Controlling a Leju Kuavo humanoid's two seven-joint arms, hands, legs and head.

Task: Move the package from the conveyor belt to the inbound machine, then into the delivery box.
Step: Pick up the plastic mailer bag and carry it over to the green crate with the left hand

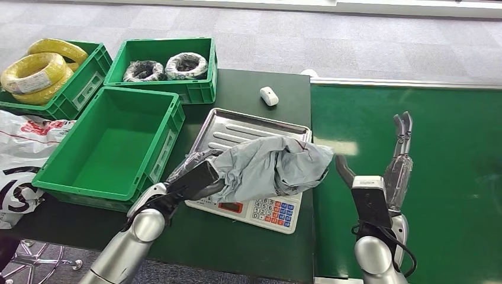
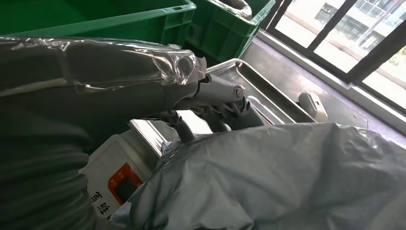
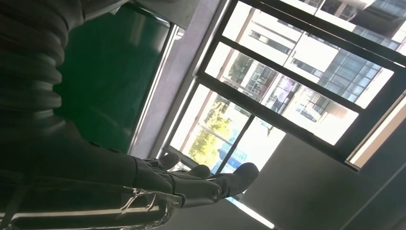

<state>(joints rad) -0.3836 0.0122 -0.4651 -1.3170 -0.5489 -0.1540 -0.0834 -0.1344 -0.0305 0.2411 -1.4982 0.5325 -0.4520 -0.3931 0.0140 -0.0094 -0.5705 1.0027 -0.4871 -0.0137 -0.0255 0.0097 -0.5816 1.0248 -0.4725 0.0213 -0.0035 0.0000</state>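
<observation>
The left hand (image 1: 192, 177), at seven o'clock in the head view, has its fingers closed on the near-left edge of the grey package (image 1: 272, 165). The package lies crumpled over the front of the scale (image 1: 251, 139), covering much of the steel tray and part of the keypad. At five o'clock the right hand (image 1: 385, 171) hovers above the green conveyor belt (image 1: 414, 118), fingers spread and straight, holding nothing. At nine o'clock sits an empty green box (image 1: 112, 142). Farther back, a small white device (image 1: 269, 95) rests on the dark table (image 1: 248, 83) at twelve o'clock.
</observation>
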